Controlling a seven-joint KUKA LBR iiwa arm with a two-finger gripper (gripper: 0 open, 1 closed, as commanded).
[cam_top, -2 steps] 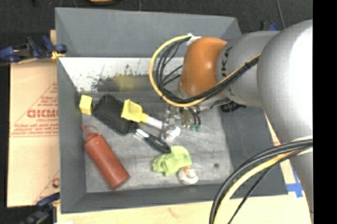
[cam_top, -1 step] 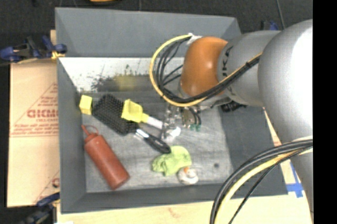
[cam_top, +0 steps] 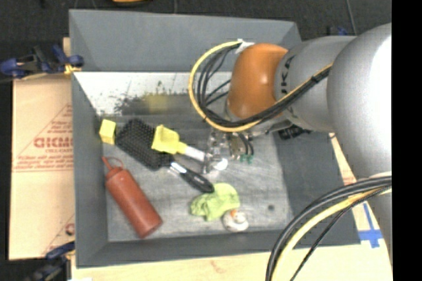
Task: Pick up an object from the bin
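Grey metal bin [cam_top: 165,42], camera view. Tool [cam_top: 223,156] low over the bin's middle, at the white end of a yellow-and-white handle [cam_top: 177,144]; contact unclear. Tool opening and hold: cannot tell from this angle. Black hairbrush [cam_top: 140,141] just left of that handle, yellow block [cam_top: 107,130] beside its far end. Red squeeze bottle [cam_top: 132,197] near left wall. Hairbrush's black handle [cam_top: 192,179], green cloth [cam_top: 215,202] and small white piece [cam_top: 235,220] toward the front.
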